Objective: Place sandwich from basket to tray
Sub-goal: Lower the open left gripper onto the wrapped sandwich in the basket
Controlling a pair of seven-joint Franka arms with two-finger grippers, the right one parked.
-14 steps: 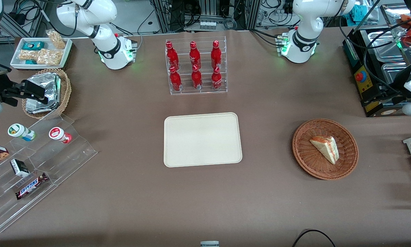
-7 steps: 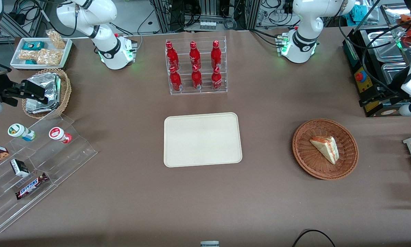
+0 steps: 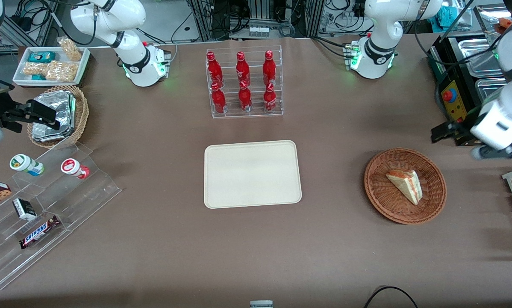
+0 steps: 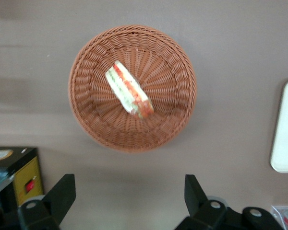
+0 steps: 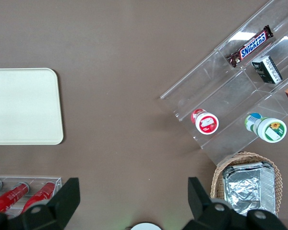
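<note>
The tool (image 4: 126, 194) hangs with fingers spread wide above the desk (image 3: 345, 256), near the basket (image 3: 375, 192), ready to descend on the sandwich (image 3: 405, 185) lying inside; the tray (image 3: 252, 201) waits bare.

You are looking straight down from the wrist at a round reddish-brown wicker basket (image 4: 132, 88) on brown table covering (image 4: 230, 43). Inside it lies a wedge-shaped sandwich (image 4: 129, 89) of pale bread with red-orange and green filling, resting near the basket's middle. The black two-finger gripper (image 4: 126, 194) hangs high above the table beside the basket, its fingers (image 4: 62, 194) spread wide apart with nothing between them. One rounded corner of a cream-coloured flat tray (image 4: 285, 127) shows well apart from the basket.
</note>
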